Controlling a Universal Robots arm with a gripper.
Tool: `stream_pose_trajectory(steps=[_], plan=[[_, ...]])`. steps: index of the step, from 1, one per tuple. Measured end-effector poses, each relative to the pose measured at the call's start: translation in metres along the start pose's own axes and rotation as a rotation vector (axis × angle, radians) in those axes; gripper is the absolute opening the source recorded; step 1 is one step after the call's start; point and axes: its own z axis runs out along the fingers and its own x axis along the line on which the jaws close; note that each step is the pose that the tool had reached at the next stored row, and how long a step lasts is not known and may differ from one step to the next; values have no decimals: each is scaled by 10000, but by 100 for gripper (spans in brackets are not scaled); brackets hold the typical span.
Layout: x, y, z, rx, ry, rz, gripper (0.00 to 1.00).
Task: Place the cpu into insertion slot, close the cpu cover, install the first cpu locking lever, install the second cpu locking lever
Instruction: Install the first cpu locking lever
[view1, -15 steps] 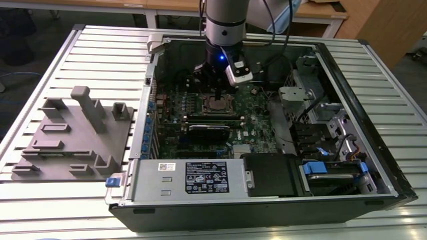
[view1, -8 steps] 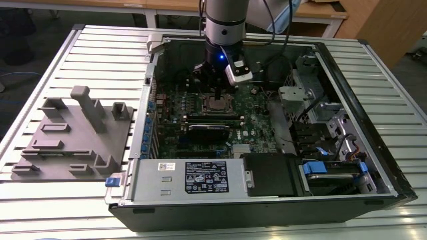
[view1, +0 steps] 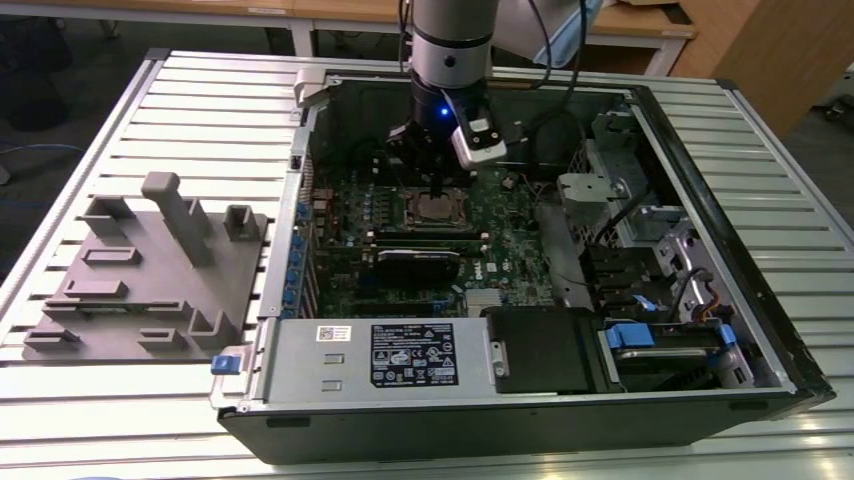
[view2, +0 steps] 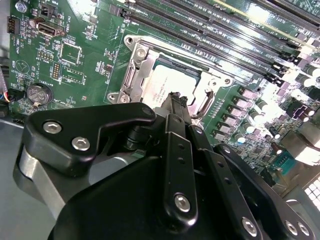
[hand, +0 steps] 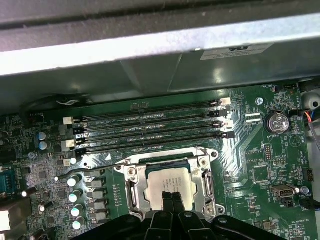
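Observation:
The cpu, a silvery square chip, lies in the insertion slot on the green motherboard. The cpu cover lies flat around it as a metal frame, with the chip's top showing through its window. My gripper is shut with nothing between its black fingers. Its tips hang just over the cpu. In the exterior view the gripper stands upright inside the open computer case, right above the cpu. A thin metal lever runs along one side of the cover.
Long black memory slots lie beside the socket, toward the case wall. A black card and a silver power supply sit nearer the exterior view's front. A grey fixture stands on the table at the exterior view's left.

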Motion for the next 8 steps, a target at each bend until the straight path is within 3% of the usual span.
stream_pose_trajectory(steps=[8], plan=[[-1,0,-38,0,0,1,10]])
